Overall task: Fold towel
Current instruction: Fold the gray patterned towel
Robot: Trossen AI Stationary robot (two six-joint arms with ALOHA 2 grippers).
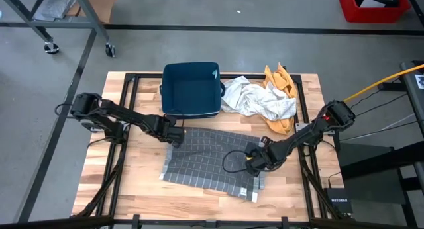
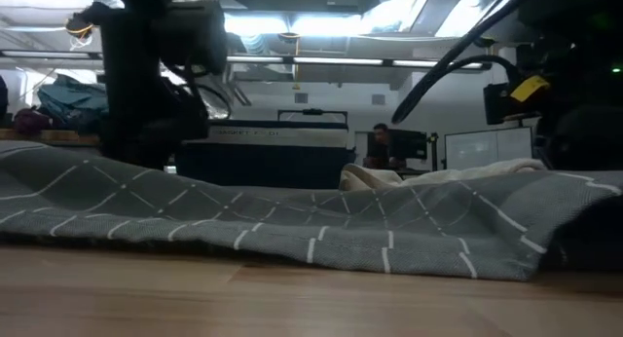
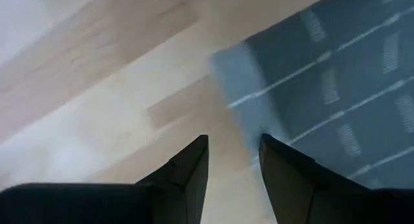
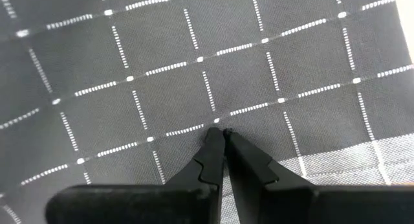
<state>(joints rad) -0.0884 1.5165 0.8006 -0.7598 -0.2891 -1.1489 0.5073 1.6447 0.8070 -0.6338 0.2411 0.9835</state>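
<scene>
Grey checked towel (image 1: 212,164) is lying flat mid-table. Left gripper (image 3: 234,160) is standing open at its far-left corner; right gripper (image 4: 222,134) is pressing closed onto cloth. Folding appears underway; next move calls for regrasping an edge.

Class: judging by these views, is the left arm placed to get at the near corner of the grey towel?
Probably yes. The left gripper hangs with jaws open right at the grey towel corner, bare table beside it and nothing between.
</scene>
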